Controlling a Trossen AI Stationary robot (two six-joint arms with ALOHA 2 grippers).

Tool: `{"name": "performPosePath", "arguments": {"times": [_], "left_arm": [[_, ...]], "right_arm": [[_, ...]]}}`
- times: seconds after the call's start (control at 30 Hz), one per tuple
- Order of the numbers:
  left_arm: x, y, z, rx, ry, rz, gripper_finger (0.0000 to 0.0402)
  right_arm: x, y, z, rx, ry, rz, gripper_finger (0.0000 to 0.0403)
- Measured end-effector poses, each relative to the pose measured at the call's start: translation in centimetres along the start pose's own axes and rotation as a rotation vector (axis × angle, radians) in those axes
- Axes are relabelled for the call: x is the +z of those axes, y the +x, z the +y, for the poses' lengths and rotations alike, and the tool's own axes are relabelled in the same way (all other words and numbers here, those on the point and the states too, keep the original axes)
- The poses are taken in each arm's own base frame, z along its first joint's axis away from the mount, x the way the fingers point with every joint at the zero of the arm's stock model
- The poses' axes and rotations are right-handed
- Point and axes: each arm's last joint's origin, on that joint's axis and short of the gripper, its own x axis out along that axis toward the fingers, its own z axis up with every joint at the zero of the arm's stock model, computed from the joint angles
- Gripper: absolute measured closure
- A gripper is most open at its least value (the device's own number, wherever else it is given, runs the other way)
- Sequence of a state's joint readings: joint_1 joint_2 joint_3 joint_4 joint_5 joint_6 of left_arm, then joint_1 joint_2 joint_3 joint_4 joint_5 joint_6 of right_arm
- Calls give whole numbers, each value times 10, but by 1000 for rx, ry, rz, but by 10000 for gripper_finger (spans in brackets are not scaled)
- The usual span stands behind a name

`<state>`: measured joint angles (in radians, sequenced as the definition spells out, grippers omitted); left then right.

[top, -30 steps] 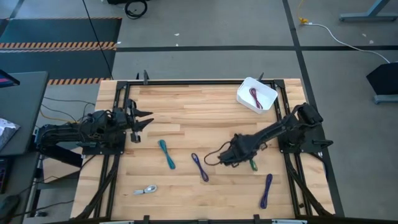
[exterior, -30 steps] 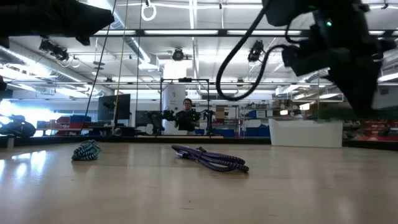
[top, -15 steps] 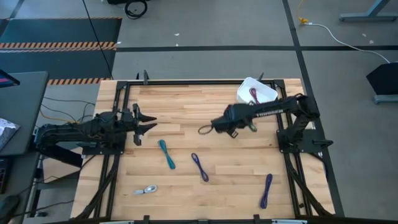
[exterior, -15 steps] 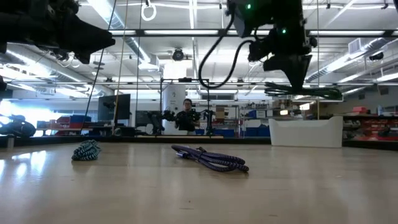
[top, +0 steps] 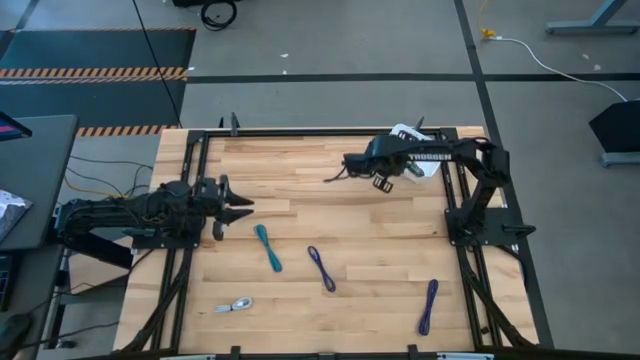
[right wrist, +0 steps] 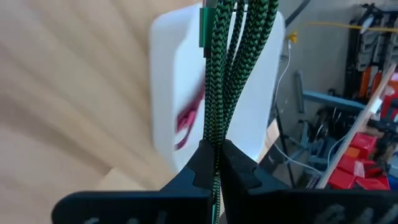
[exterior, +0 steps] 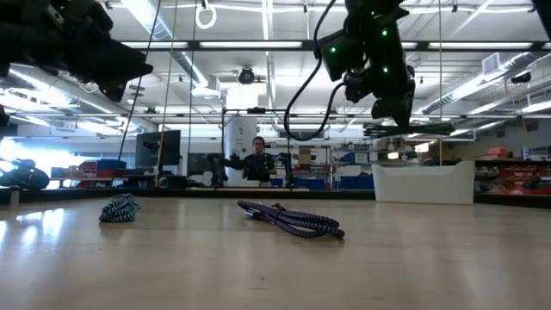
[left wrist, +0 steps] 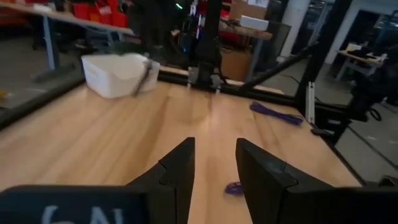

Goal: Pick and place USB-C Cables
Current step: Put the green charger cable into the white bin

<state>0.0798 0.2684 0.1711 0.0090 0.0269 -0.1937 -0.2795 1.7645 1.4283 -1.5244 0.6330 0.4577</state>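
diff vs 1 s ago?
The right gripper, shut on the green cable, lifted it off the front-right table area and carried it back to the white tray. Not released yet. Left gripper crept slightly inward, open. Teal, two purple and silver cables unmoved.

Bright overhead strip lighting; wrist views motion-blurred.

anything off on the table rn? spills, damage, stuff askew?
Nothing stands out. Teal cable, two purple cables and the silver-white one lie loose on the wood, waiting. The right gripper holds the green cable over the white tray, which holds a dark red cable. The left gripper waits open.
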Motion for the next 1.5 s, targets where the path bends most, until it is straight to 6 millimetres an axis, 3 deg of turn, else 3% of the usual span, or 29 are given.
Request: {"name": "performPosePath", "arguments": {"times": [0.27,0.5,0.77,1.03,1.5], "left_arm": [[-5,0,-1,-6,-93,55,276],[-7,0,-6,-56,-104,72,276],[-7,0,-9,-71,-106,76,276],[-7,0,-9,-45,-117,71,276],[-7,0,-8,-25,-115,65,276]], "right_arm": [[12,43,-29,43,13,96,392],[14,71,-40,59,-12,135,392],[20,90,-43,87,-23,85,393],[7,112,-42,99,-22,176,392],[9,117,-39,76,18,148,391]]}}
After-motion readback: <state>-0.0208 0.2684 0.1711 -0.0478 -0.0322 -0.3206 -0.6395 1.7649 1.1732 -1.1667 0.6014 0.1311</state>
